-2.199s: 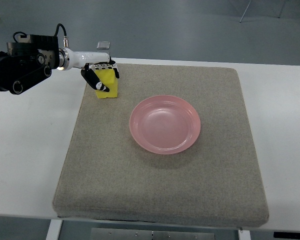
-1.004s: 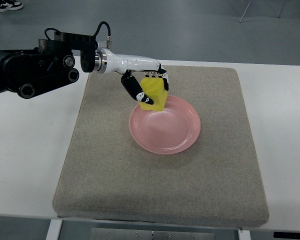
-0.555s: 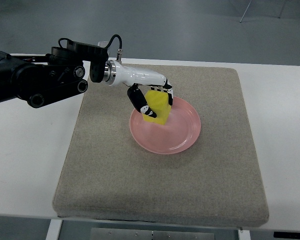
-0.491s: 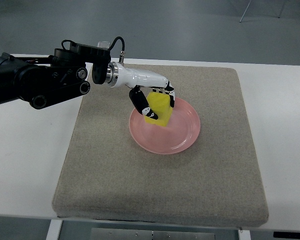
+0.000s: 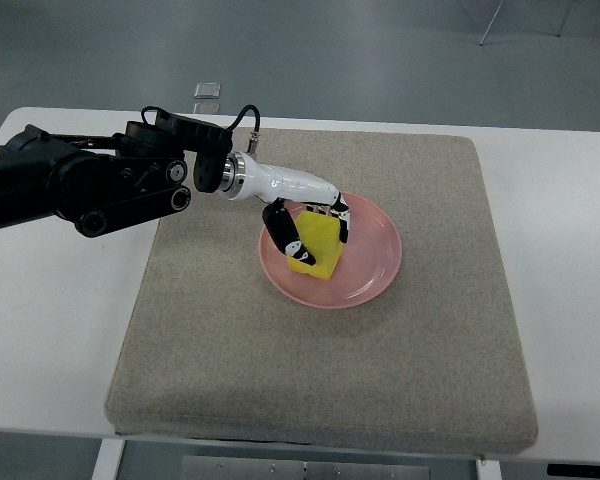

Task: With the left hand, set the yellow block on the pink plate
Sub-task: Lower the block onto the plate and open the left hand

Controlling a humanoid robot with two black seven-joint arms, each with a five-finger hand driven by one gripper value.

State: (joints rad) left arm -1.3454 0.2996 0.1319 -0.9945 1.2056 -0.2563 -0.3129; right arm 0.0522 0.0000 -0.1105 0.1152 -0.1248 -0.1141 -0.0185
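Note:
The yellow block (image 5: 318,247) is down on the left part of the pink plate (image 5: 370,250), which lies in the middle of the grey mat. My left hand (image 5: 310,228) reaches in from the left over the plate's rim, its thumb and fingers still curled around the block's sides. The black and white forearm runs back to the picture's left edge. The right arm does not show.
The grey felt mat (image 5: 330,370) covers most of the white table (image 5: 50,330). A small flat grey object (image 5: 208,90) lies on the floor beyond the table's far edge.
My left hand carried the yellow block from the mat's far left corner rightward and down onto the pink plate. The arm has stretched further over the mat.

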